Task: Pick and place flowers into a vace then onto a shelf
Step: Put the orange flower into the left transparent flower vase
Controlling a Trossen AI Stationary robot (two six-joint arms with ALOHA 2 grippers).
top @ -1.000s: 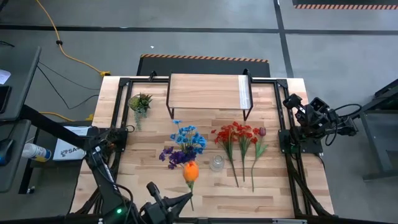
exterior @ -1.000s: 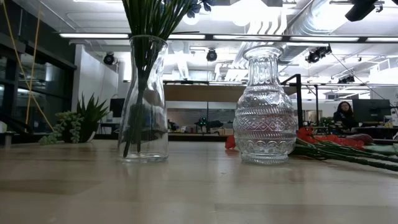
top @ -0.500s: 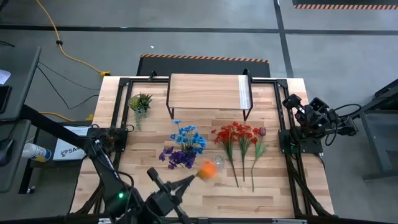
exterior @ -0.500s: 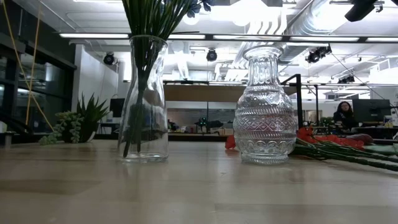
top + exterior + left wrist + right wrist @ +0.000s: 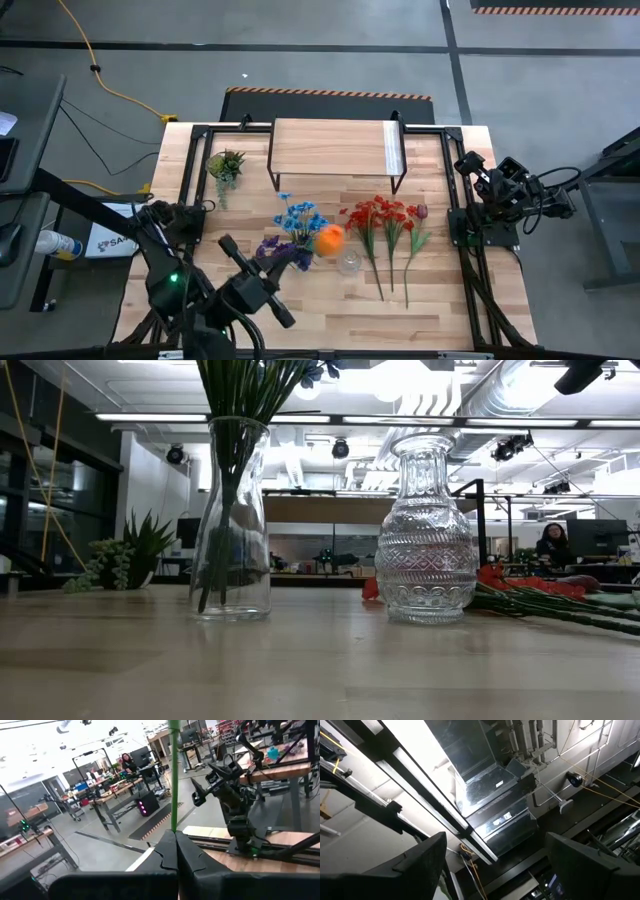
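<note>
- Left gripper [image 5: 283,262] at table's 7 o'clock, fingers [image 5: 165,851] clamped together on the orange flower's green stem [image 5: 174,775]; bloom [image 5: 329,238] held up by the centre, just beside the ribbed glass vase [image 5: 425,532].
- Bloom itself is out of the left wrist view; only the stem shows.
- Right gripper [image 5: 492,865] parked off the table's 3 o'clock edge, fingers wide apart, nothing between them, aimed at the ceiling.
- Blue and purple flowers [image 5: 300,222] stand in the tall vase [image 5: 231,520]; blooms cut off in the low view.
- Red flowers [image 5: 380,215] and the maroon tulip [image 5: 421,211] lie flat toward 4 o'clock.
- Shelf [image 5: 336,148] at 12 o'clock.
</note>
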